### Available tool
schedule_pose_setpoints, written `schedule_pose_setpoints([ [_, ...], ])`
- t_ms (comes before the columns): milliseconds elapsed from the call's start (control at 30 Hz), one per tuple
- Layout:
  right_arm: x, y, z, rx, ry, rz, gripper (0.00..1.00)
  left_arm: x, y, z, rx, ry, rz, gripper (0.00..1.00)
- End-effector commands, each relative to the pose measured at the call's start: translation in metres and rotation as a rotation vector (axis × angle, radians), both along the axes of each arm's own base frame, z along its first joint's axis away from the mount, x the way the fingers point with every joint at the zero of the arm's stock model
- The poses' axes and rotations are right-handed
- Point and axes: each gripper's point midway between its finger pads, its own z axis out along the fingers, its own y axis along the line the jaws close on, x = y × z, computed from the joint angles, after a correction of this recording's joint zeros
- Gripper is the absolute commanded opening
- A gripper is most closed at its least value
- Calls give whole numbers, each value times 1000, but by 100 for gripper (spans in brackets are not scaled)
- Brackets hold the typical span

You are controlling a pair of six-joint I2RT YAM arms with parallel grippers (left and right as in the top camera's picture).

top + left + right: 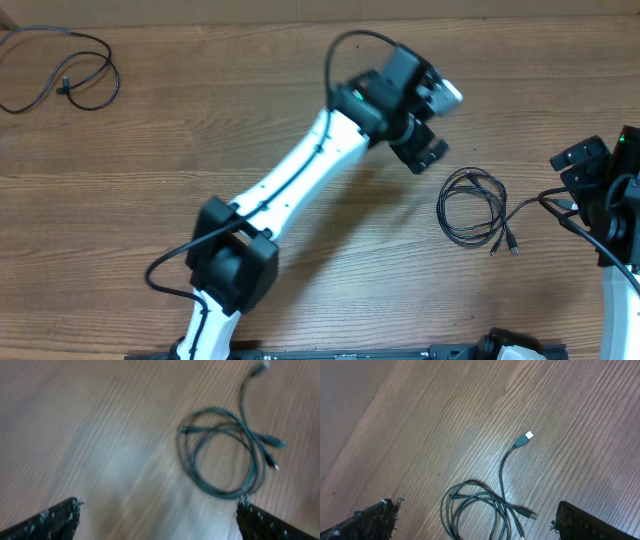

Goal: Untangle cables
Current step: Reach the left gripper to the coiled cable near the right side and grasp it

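Cables [441,207] lie loosely coiled on the wood table [200,120] between left gripper [157,506] and right gripper [475,506], both wide open and empty.

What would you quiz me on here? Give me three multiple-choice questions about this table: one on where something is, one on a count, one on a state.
1. Where is the coiled cable bundle?
A. hanging from a gripper
B. flat on the wooden table, right of centre
C. at the table's top left corner

2. Seen from overhead, how many separate spots hold loose thin cables?
A. one
B. two
C. five

3. What state is the left gripper in?
A. shut on a plug
B. shut on the coil
C. open and empty

Answers: 1 B, the bundle rests on the wood with nothing gripping it. 2 B, there is the bundle plus a lone cable at top left. 3 C, its wrist view shows the jaws wide apart over bare wood.
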Motion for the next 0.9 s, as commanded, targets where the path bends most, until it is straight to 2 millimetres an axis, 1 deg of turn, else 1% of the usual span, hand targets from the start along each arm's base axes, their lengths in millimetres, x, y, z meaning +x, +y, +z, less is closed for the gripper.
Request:
schedule_pose_setpoints([
  [0,4,4,11,20,-44,11,100,-35,-35,-38,-6,-20,-116,100],
  [67,5,6,11,31,-47,20,100,-44,-46,-48,-20,-34,-141,100],
  [133,5,6,11,31,-47,20,100,-55,-61,-62,-48,-63,-174,100],
  [167,5,6,11,32,-47,21,100,-57,-65,-66,-55,-74,-179,100],
  [200,5,7,10,38,-48,25,100,-57,-68,-74,-53,-104,-174,99],
  [267,6,10,10,49,-50,34,100,-46,-67,-90,-26,-171,-130,95],
  [300,5,10,10,49,-49,34,100,-44,-67,-92,-24,-182,-121,95],
  [367,5,10,10,49,-48,34,100,-39,-71,-105,-34,-199,-117,93],
  [500,4,10,9,50,-41,34,100,-33,-74,-134,-17,-199,-108,82],
  [567,4,10,8,51,-39,34,100,-31,-74,-149,-6,-199,-102,79],
  [600,4,10,8,51,-39,34,100,-31,-74,-157,2,-192,-103,76],
  [700,4,10,8,51,-40,34,100,-31,-69,-169,34,-186,-98,56],
  [767,4,10,8,52,-40,34,100,-24,-59,-173,95,-224,-91,10],
  [800,4,10,8,52,-39,34,100,-10,-41,-173,182,-280,-37,4],
  [833,4,10,8,53,-38,35,100,2,-27,-170,243,-322,18,4],
  [867,4,10,7,54,-35,35,100,16,-8,-162,320,-379,91,4],
])
